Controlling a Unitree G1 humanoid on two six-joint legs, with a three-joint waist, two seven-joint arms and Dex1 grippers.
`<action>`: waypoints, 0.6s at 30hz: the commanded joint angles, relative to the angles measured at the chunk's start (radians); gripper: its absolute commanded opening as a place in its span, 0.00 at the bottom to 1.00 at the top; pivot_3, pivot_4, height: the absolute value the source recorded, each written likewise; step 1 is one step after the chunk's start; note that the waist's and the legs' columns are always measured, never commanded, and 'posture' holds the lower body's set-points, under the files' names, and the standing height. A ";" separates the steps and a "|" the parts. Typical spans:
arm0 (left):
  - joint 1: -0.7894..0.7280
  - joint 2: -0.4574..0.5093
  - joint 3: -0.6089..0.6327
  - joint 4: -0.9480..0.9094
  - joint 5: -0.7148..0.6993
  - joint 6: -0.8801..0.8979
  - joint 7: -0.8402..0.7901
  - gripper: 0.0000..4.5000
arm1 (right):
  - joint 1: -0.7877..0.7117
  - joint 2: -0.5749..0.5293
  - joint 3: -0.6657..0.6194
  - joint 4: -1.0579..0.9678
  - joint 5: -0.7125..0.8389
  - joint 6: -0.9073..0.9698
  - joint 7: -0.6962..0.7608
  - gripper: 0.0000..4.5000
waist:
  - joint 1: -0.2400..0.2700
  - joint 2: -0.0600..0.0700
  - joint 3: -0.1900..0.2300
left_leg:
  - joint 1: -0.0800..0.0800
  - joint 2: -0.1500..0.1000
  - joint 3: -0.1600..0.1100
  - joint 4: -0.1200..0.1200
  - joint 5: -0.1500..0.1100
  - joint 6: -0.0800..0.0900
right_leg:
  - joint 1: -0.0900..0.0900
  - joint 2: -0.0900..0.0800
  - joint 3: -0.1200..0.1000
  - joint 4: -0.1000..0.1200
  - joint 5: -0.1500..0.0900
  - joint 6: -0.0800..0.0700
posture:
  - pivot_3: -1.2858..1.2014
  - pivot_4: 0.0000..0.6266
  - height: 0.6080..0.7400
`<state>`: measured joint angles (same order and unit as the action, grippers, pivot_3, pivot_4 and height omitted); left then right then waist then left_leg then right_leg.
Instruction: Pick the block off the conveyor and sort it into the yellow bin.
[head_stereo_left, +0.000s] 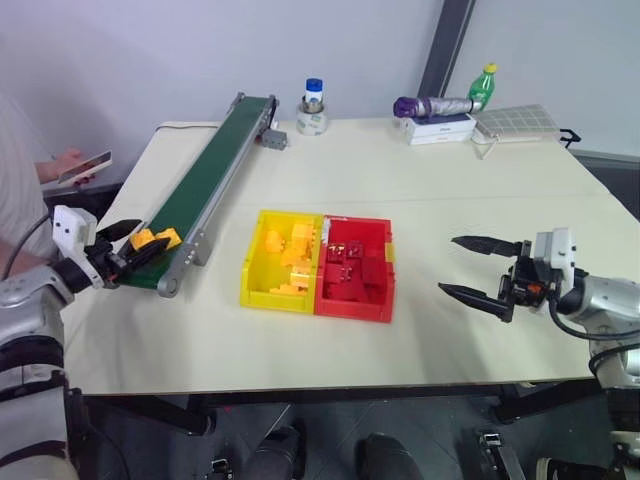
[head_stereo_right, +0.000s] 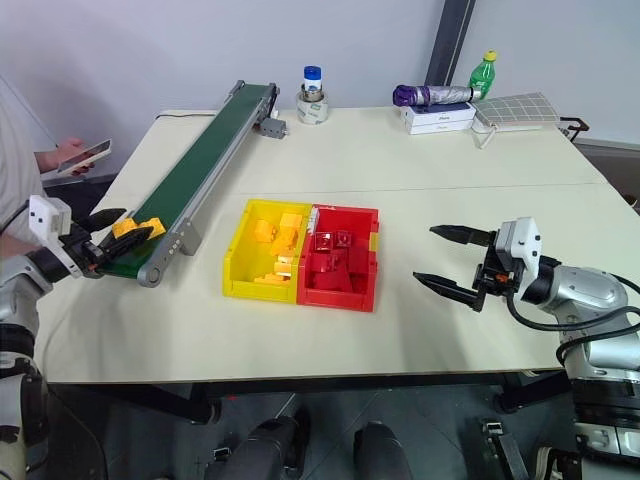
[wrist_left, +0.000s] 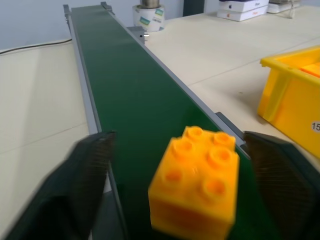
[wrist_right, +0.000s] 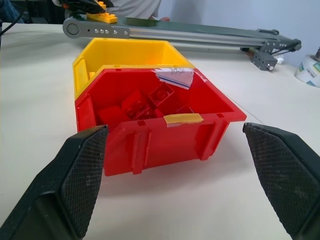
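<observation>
The yellow-orange block (head_stereo_left: 155, 240) sits on the near end of the dark green conveyor (head_stereo_left: 205, 175), which runs along the table's left side. My left gripper (head_stereo_left: 150, 237) reaches over the belt end with one finger on either side of the block (wrist_left: 195, 185). The left wrist view shows a gap on one side and the other finger close by, so the gripper is open. The yellow bin (head_stereo_left: 252, 275) stands mid-table with several yellow bricks inside. Far to the right, my right gripper (head_stereo_left: 449, 264) hovers open above the table, pointing at the bins.
A red bin (head_stereo_left: 385, 300) holding red bricks is joined to the yellow bin's right side. At the table's far edge stand a jar (head_stereo_left: 313, 105), a green bottle (head_stereo_left: 483, 85), a purple umbrella on white boxes (head_stereo_left: 430, 105) and a grid tray (head_stereo_left: 515, 122). A person's hand holds a phone (head_stereo_left: 85, 165) at the left.
</observation>
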<state>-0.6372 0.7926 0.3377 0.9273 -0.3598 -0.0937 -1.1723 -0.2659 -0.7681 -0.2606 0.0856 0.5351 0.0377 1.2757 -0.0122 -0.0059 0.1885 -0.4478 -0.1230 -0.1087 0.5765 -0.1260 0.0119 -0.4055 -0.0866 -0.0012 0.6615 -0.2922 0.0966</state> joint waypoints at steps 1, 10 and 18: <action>0.025 -0.005 0.001 -0.024 -0.012 0.033 -0.024 0.45 | -0.013 -0.020 -0.037 -0.031 0.020 -0.004 -0.005 1.00 | 0.000 0.000 0.000 | 0.000 0.000 0.000 0.000 0.000 0.000 | 0.000 0.000 0.000 0.000 0.000 0.000 | 0.52 0.24 1.00; 0.109 -0.036 0.088 -0.370 -0.157 0.206 0.081 0.30 | -0.025 -0.024 -0.039 -0.021 0.015 -0.007 -0.003 1.00 | 0.000 0.000 0.000 | -0.001 0.000 0.000 0.000 0.000 0.000 | 0.000 0.000 0.000 0.000 0.000 0.000 | 0.52 0.24 1.00; 0.120 -0.216 -0.041 -0.869 -0.223 0.413 0.302 0.30 | -0.047 -0.012 -0.025 -0.004 0.006 -0.012 0.001 1.00 | 0.005 -0.001 0.000 | -0.001 0.000 0.000 0.001 0.000 0.000 | 0.003 0.000 0.000 0.000 -0.001 -0.002 | 0.52 0.24 1.00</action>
<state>-0.4954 0.5937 0.3364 0.1473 -0.5671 0.2851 -0.9181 -0.2908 -0.7721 -0.2747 0.0911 0.5329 0.0380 1.2757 -0.0070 -0.0066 0.1887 -0.4483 -0.1231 -0.1088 0.5781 -0.1259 0.0120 -0.4003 -0.0868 -0.0012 0.6616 -0.2932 0.0948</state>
